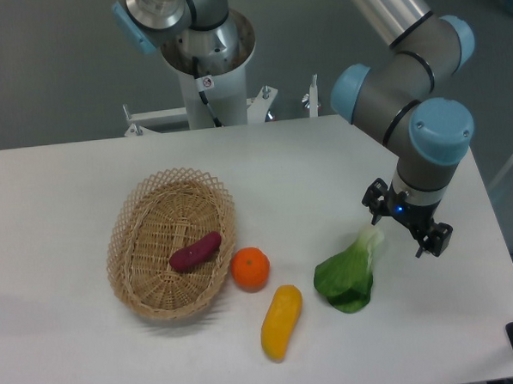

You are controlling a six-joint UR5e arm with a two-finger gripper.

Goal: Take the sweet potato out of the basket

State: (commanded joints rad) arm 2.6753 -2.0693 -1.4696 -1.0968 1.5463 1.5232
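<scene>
Overhead, fixed camera — the sweet potato (195, 251) lies loose on the basket (130, 218) floor, slanted, near the right wall, nothing on top of it, so a reach from above looks open. Just outside the rim: an orange (250, 269), a yellow vegetable (280, 321), then a leafy green (351, 273). Gripper (407, 224) hangs well apart from the basket, fingers spread and holding nothing — beside the green, not over the target

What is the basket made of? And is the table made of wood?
The basket looks like woven wicker, light tan and matte, with an open looped rim. The table is smooth, plain white with a slight sheen and no wood grain; probably laminate or painted board, but I can't tell.
</scene>
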